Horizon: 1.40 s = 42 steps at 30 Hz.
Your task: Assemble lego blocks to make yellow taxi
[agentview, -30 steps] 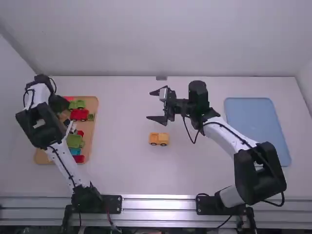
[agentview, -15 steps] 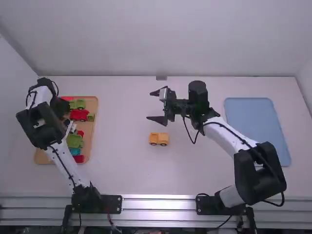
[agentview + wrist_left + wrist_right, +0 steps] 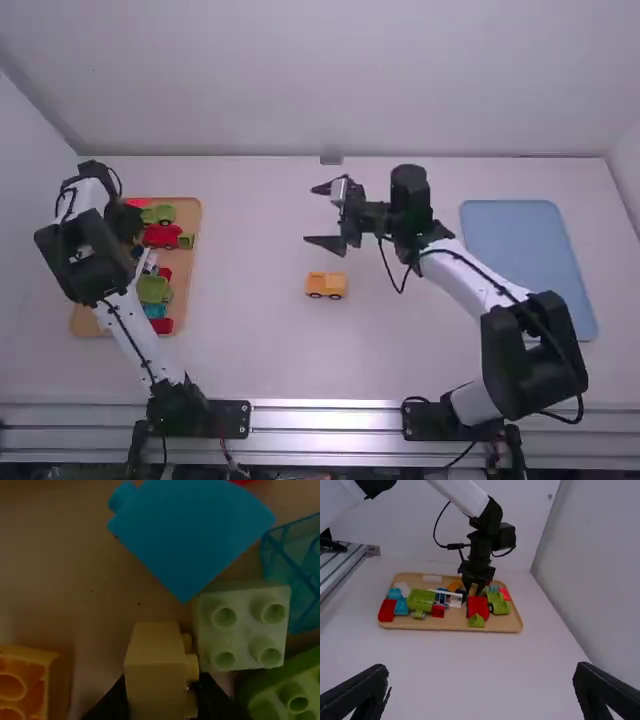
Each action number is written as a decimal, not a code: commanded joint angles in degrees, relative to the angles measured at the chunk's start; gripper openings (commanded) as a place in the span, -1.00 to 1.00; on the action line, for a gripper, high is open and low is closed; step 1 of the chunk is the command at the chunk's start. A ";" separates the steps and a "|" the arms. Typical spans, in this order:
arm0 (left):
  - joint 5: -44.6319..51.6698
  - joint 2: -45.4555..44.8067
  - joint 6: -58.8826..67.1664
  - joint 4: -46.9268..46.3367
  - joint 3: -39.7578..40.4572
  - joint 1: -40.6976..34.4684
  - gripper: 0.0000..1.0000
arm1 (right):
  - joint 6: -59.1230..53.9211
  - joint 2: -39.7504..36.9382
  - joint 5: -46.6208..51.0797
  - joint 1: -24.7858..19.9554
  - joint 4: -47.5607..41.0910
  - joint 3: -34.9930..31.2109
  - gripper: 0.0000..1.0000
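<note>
Left gripper pinches a yellow plastic block in the tan wooden tray; right gripper (well apart from it) gapes wide.

open table between tray and orange truck, pale green block crowding left claw

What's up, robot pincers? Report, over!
Left pincer: closed on yellow block, pale green block close beside. Right pincer: open, empty. Yellow-orange truck base: on table.
</note>
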 commanded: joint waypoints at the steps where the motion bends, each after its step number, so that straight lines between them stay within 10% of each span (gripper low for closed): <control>1: -1.57 -0.24 2.10 -3.23 2.67 0.13 -0.52 | 3.82 -1.05 -0.24 -0.52 0.85 1.68 0.97; 13: -6.49 -19.76 7.48 -3.67 -4.02 -3.45 -0.60 | 14.12 -1.03 10.43 -0.70 1.79 1.68 0.98; 32: 9.27 -70.88 46.77 61.35 -72.35 -38.77 -0.78 | 29.11 -1.03 12.24 -1.86 5.05 1.68 0.98; 42: 17.64 -71.82 51.30 80.74 -84.04 -46.31 -0.87 | 29.49 -1.03 6.82 -1.73 -2.93 1.66 1.00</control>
